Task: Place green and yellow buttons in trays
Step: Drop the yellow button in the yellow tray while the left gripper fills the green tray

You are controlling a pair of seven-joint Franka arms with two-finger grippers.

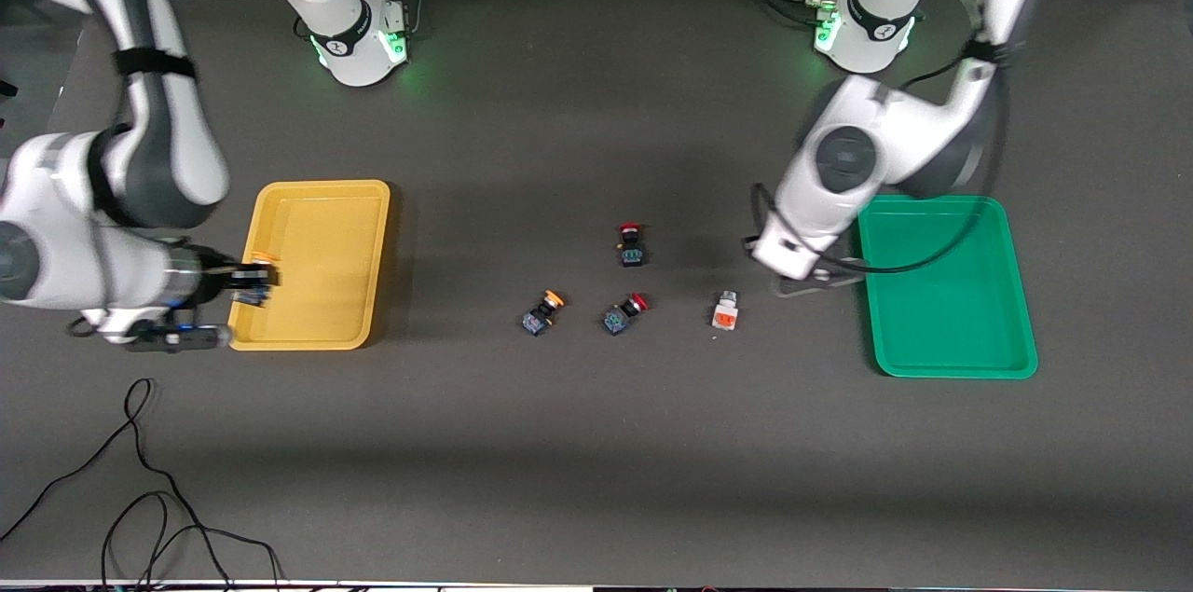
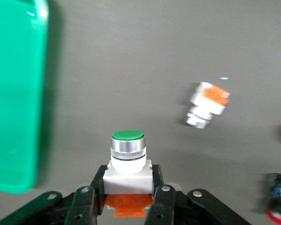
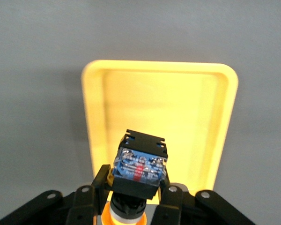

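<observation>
Green button [image 2: 127, 154] sits clamped in left gripper [image 2: 126, 199] beside green tray [image 1: 946, 289]; right gripper [image 1: 250, 280] clamps yellow button [image 3: 139, 168] over yellow tray [image 1: 317, 191]. Next: lower, release into trays.

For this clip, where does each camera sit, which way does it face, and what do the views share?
Front view: high across the table, facing both arm bases; shows yellow tray, green tray, four loose buttons, both arms.
Left wrist view: on the left wrist, looking down past the left end effector, shut on a green button; green tray edge beside it.
Right wrist view: on the right wrist, over the yellow tray; right end effector shut on a yellow button.
Shared: front and left wrist views both show the loose white-bodied button.
</observation>
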